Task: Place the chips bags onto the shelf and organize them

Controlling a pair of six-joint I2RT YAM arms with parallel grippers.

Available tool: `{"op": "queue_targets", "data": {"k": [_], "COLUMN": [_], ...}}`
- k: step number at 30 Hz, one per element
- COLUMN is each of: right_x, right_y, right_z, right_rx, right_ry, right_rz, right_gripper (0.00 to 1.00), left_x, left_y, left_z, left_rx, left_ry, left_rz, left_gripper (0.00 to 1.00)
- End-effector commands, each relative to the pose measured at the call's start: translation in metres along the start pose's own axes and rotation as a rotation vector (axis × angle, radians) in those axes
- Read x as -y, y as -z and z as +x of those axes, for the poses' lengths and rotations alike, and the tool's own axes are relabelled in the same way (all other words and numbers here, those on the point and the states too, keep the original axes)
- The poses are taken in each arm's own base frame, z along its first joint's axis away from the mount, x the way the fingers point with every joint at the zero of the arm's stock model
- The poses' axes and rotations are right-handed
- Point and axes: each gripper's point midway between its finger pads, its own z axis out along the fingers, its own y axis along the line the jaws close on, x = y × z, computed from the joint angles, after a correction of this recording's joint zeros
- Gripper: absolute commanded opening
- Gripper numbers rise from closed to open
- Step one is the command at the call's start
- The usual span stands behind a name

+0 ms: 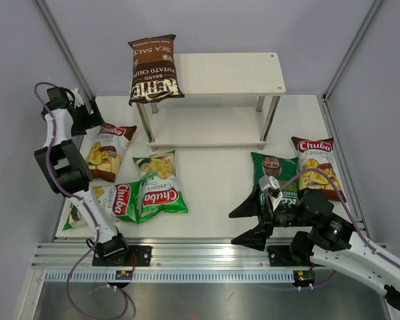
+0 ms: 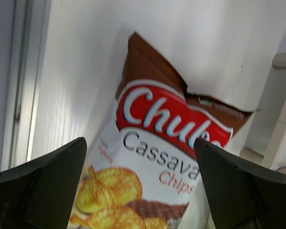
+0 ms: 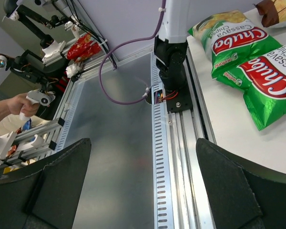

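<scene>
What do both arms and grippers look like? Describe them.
The left arm and right arm each have white links, black joints and a looping purple cable. The left gripper and right gripper have broad, black, wedge-shaped fingers. No markings show.

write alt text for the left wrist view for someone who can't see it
A white and brown Chuba Cassava Chips bag lies on a white table, its red logo band and pictured chips facing the camera. The left hand hangs open above it, its two dark fingers framing the bag at the bottom corners.
</scene>
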Motion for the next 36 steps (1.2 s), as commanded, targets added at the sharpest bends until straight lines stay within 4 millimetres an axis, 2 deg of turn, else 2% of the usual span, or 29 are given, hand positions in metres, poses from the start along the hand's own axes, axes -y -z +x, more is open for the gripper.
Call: {"op": "queue_targets", "data": {"k": [1,7,8,12,15,16,17,18,20,21,22,23,24,26,27,28,29,31,32,34,36], "right_x": [-0.009,-0.019,-0.02,-0.03,-0.028,-0.027,-0.027,-0.028,-0.027,-0.027,-0.027,-0.026,-0.026,-0.026,-0.025,-0.026,-0.024,-0.021,-0.019,-0.016,-0.01], "right_y": [-0.003,-0.003,-0.003,-0.004,-0.003,-0.003,-0.003,-0.002,-0.002,-0.001,-0.001,-0.001,0.0,0.0,0.0,0.0,-0.001,-0.001,-0.001,-0.002,-0.004], "right_z": [-0.006,-0.002,0.001,-0.002,-0.003,-0.003,-0.005,-0.006,-0.007,-0.008,-0.008,-0.008,-0.009,-0.009,-0.01,-0.012,-0.012,-0.007,-0.008,-0.009,-0.011], "right_rx": [0.018,0.0,-0.012,-0.009,-0.002,-0.002,0.004,0.007,0.011,0.014,0.015,0.018,0.022,0.027,0.028,0.032,0.034,0.012,0.015,0.018,0.026], "right_ry": [0.057,0.062,0.058,0.075,0.074,0.074,0.077,0.081,0.083,0.084,0.084,0.084,0.084,0.086,0.087,0.089,0.088,0.068,0.069,0.067,0.059], "right_rz": [-0.067,-0.135,-0.148,-0.206,-0.194,-0.189,-0.183,-0.179,-0.169,-0.169,-0.166,-0.161,-0.159,-0.155,-0.152,-0.15,-0.143,-0.125,-0.113,-0.098,-0.068], "right_gripper": [0.99,1.0,0.99,1.0,0.99,0.99,0.99,0.99,0.99,1.0,0.99,1.0,0.99,0.99,1.0,1.0,0.99,0.99,0.99,0.99,0.99], "left_x": [-0.013,-0.005,-0.007,0.014,0.026,0.03,0.031,0.035,0.035,0.033,0.035,0.035,0.034,0.034,0.03,0.031,0.031,0.025,0.029,0.026,0.028], "left_y": [-0.022,-0.045,-0.053,-0.063,-0.061,-0.059,-0.063,-0.056,-0.056,-0.055,-0.048,-0.05,-0.049,-0.041,-0.04,-0.033,-0.029,-0.024,-0.009,0.002,0.029], "left_z": [0.0,0.013,0.022,0.04,0.036,0.031,0.032,0.023,0.018,0.016,0.01,0.009,0.006,-0.006,-0.005,-0.011,-0.019,-0.02,-0.033,-0.035,-0.054], "left_rx": [-0.075,-0.136,-0.165,-0.219,-0.194,-0.177,-0.157,-0.123,-0.085,-0.071,-0.043,-0.027,-0.01,0.048,0.059,0.086,0.122,0.152,0.208,0.252,0.348], "left_ry": [-0.016,0.036,0.051,0.091,0.125,0.133,0.163,0.165,0.195,0.206,0.207,0.226,0.231,0.247,0.257,0.257,0.267,0.289,0.3,0.321,0.356], "left_rz": [-0.02,0.082,0.09,0.241,0.303,0.316,0.327,0.329,0.316,0.299,0.293,0.288,0.279,0.259,0.234,0.22,0.214,0.16,0.157,0.124,0.104], "left_gripper": [0.99,0.99,0.99,0.99,0.96,0.93,0.84,0.79,0.66,0.5,0.47,0.41,0.31,0.24,0.2,0.09,0.04,0.0,0.0,0.0,0.0]}}
